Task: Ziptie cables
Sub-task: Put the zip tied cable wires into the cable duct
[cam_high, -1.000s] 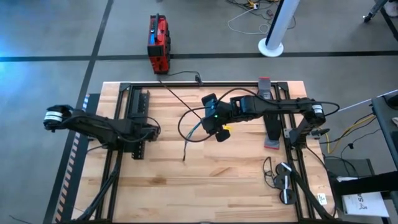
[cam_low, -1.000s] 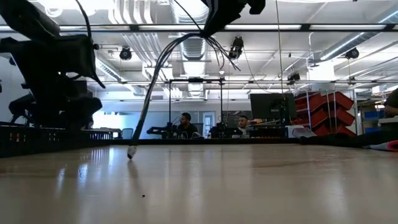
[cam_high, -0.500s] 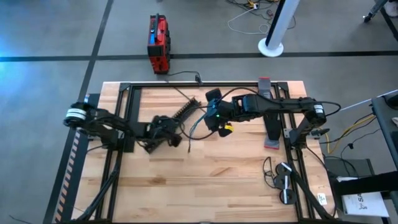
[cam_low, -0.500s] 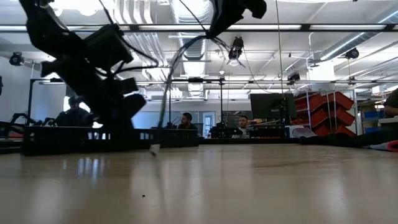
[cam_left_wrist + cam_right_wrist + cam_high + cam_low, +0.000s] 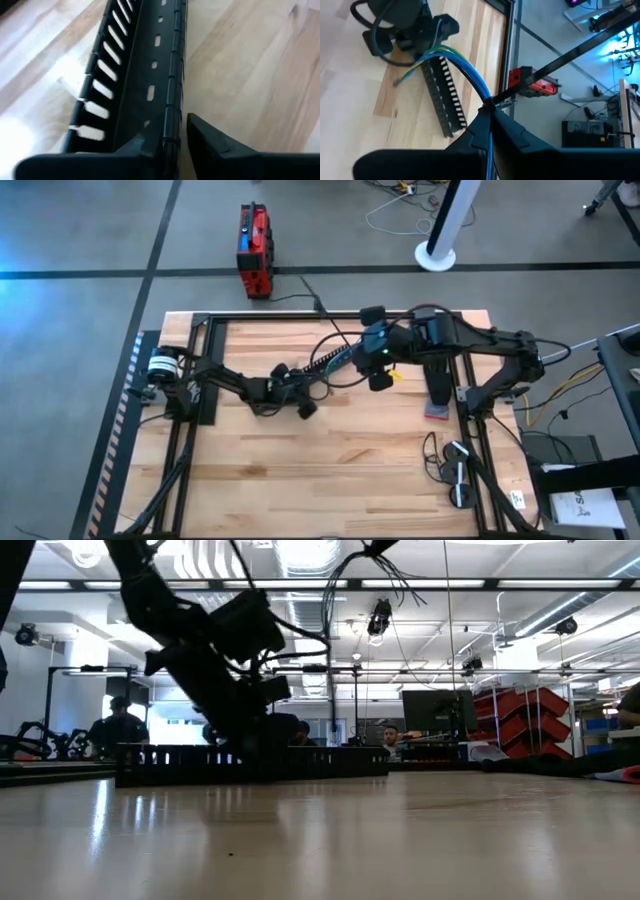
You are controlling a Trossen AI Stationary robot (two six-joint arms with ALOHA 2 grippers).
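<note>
1. Several thin cables (image 5: 470, 80), blue, green and grey, pinched between the closed fingers of the right gripper (image 5: 490, 116) above mid-table.
2. Light, limp; likely to droop and splay, so best gripped near the bunch.
3. Left gripper (image 5: 172, 137) over the slotted black strip (image 5: 145, 75); finger state unclear.

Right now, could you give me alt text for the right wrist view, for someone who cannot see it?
The right gripper is shut on the cables, blue and green wires running down to a black toothed strip on the wooden table, beside the left gripper.
</note>
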